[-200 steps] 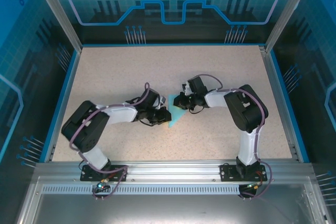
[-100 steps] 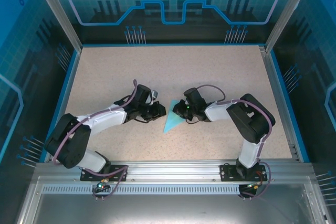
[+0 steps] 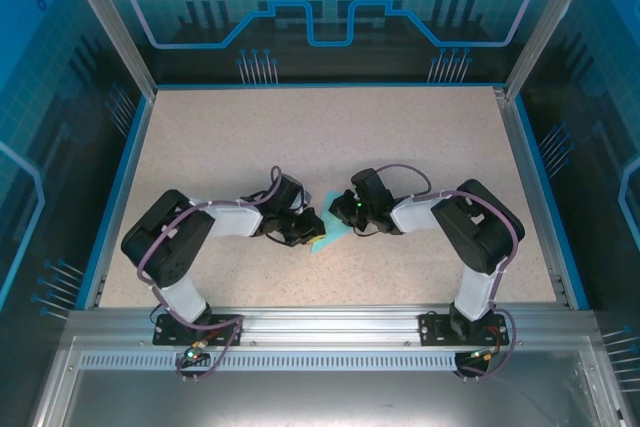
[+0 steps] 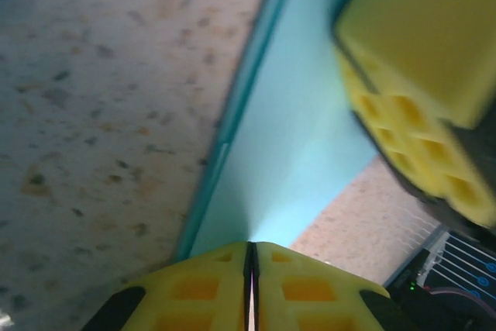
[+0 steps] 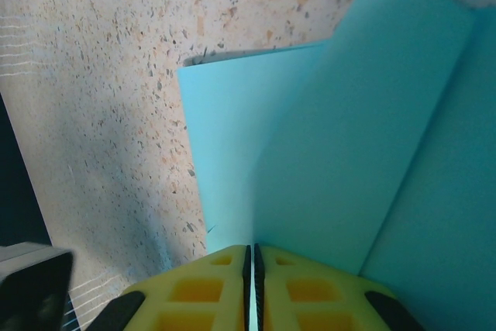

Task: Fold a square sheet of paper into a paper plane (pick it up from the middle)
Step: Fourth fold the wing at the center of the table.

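The light-cyan sheet of paper [image 3: 322,241] is folded into an angular, layered shape and lies mid-table between both grippers, mostly covered by them. My left gripper [image 3: 308,230] is shut on one edge of it; in the left wrist view the paper [image 4: 310,137] runs forward from the closed yellow fingertips [image 4: 249,247]. My right gripper [image 3: 338,215] is shut on the opposite side, and a cyan sliver sits between its jaws [image 5: 253,249] with folded layers [image 5: 325,153] spreading ahead. The right gripper's yellow finger [image 4: 418,60] rests on the paper. I cannot tell whether this has the paper plane's shape.
The speckled beige tabletop [image 3: 300,137] has a blue rim [image 3: 118,187] on three sides. A metal rail [image 3: 330,325] with both arm bases runs along the near edge. Transparent blue walls enclose the cell.
The left arm moved in to the right and its gripper dropped onto the paper's left edge, covering most of it. The right gripper slid slightly down earlier and now holds still.
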